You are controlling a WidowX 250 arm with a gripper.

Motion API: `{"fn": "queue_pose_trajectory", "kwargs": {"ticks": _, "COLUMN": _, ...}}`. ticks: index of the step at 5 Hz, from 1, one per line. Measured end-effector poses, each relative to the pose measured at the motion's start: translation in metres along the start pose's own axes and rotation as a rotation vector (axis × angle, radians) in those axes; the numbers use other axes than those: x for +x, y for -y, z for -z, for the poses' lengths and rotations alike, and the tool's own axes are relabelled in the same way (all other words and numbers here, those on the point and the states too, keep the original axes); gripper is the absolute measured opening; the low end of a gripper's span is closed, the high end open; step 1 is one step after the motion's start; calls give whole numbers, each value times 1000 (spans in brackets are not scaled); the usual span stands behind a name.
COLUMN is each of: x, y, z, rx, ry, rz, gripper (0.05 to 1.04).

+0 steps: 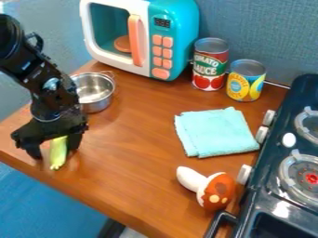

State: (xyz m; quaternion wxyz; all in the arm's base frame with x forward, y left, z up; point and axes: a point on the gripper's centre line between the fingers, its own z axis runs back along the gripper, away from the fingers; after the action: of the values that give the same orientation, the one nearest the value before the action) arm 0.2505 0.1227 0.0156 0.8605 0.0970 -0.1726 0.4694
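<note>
- I have the end effector low at view left, over the bench, near its front-left edge.
- State: open. I read the fingers as apart, with a visible gap between the view-left finger and the green toy vegetable.
- Green toy vegetable is between the fingers, closer to the view-right one. Can't confirm contact on that side.
- Long axis: runs roughly up-down in view, upper end tucked under the end effector, lower tip sticking out toward the bench's front edge. Finger spread is crosswise to that axis, so I judge the alignment good for side contact.
- Only one arm on my side; it comes in from upper left and hangs right over the piece.
- Metal pot sits just beyond the end effector, up and to the right in view. I judge it the nearest thing to clip.
- Farther right: folded cloth, toy mushroom lying on its side, stove.
- Back of bench: toy microwave, red can, yellow can, both upright.
</note>
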Motion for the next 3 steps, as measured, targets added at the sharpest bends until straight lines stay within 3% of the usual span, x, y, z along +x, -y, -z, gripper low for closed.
{"fn": "queue_pose_trajectory", "kwargs": {"ticks": 2, "x": 1, "y": 2, "z": 3, "rx": -23, "ry": 3, "rz": -72, "gripper": 964}}
{"fn": "queue_pose_trajectory", "kwargs": {"ticks": 3, "x": -1, "y": 0, "z": 4, "rx": -18, "ry": 6, "rz": -87, "gripper": 731}}
